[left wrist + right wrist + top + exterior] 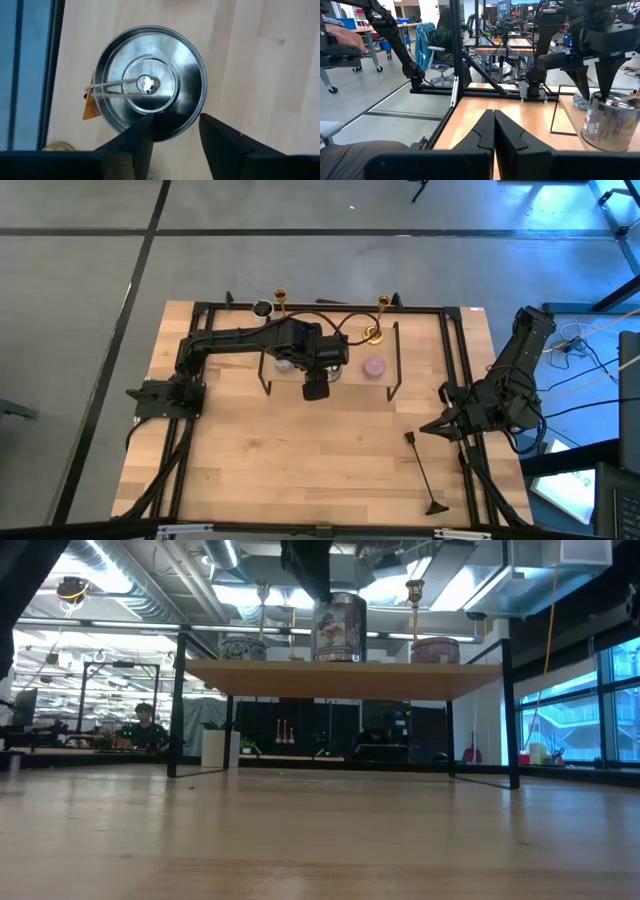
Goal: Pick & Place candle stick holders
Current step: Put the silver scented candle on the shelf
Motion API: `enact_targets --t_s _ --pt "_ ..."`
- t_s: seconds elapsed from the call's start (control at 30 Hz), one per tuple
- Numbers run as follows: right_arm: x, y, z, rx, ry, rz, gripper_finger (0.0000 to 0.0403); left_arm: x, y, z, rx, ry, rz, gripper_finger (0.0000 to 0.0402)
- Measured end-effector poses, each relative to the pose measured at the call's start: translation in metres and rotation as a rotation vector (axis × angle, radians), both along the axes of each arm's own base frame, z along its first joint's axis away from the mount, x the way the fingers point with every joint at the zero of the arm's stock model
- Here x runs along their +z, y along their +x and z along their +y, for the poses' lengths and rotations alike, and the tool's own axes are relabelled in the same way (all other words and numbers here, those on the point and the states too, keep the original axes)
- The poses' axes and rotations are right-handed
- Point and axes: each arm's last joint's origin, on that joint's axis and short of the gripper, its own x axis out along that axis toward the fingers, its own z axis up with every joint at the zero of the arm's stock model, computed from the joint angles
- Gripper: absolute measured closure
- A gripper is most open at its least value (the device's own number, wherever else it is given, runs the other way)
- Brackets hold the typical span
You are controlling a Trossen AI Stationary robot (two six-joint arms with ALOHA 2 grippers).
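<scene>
Two gold candle stick holders stand upright on a small raised wooden shelf (350, 385), one at its far left (280, 302), (262, 608), one at its far right (381, 320), (414, 602). My left gripper (175, 125) is open and points down over a squat silver tin (150, 87) in the middle of the shelf; it touches neither holder. My right gripper (494, 125) is shut and empty, high at the table's right edge (440, 425). My left gripper comes at the silver tin from above, pointing down. One fingertip (145, 122) stands over the lid's rim (165, 131) and the other (210, 125) outside the tin's wall. I cannot tell whether either finger touches the tin.
A pink candle (374, 367) and a blue-grey candle (242, 645) sit on the shelf on either side of the tin. A slim black rod with a flared end (424, 472) lies on the table near the right front. A person (145, 725) sits in the room behind.
</scene>
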Motion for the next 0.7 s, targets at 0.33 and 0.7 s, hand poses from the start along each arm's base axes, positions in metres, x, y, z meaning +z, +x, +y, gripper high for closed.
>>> enact_targets --t_s 0.33,0.7 --pt "0.000 0.000 0.000 0.000 0.000 0.000 0.0402 -0.003 0.005 -0.001 0.053 -0.039 -0.040 0.0292" --pt "0.000 0.000 0.000 0.000 0.000 0.000 0.0402 -0.006 0.005 0.010 0.073 -0.035 -0.029 0.0304"
